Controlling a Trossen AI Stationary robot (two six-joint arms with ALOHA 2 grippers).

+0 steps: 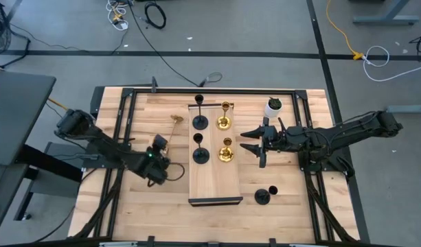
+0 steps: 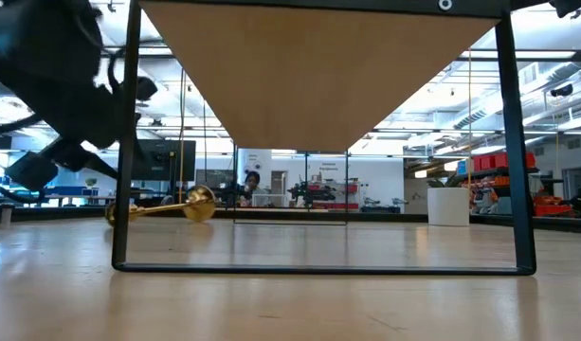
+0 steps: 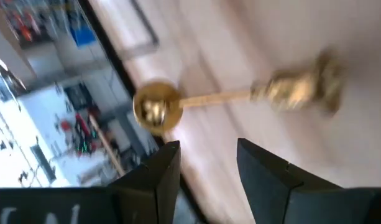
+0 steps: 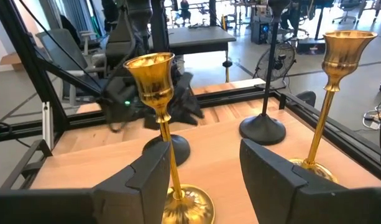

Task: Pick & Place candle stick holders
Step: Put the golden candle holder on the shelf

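Board: four candle stick holders stand upright on the raised wooden board [image 1: 213, 180], two black holders [image 1: 199, 122] in one column and two gold holders [image 1: 224, 123] in the other.
Fallen gold holder [image 1: 176, 119]: it lies on its side on the surface left of the board, well apart from the standing four; its long axis runs roughly along the board's long edge.
Stray black holder [image 1: 265, 196]: it is set on the surface right of the board, near the front.
Left gripper [image 1: 159, 145]: it hangs nearer the fallen gold holder than the other arm does; its jaws are parted narrowly, empty, with the holder ahead of them and its stem across the gap.
Right gripper [image 1: 253, 140]: it is held beside the gold column, jaws partly open and empty.
Coming move: judged to be a grasp across the fallen stem by the left arm.
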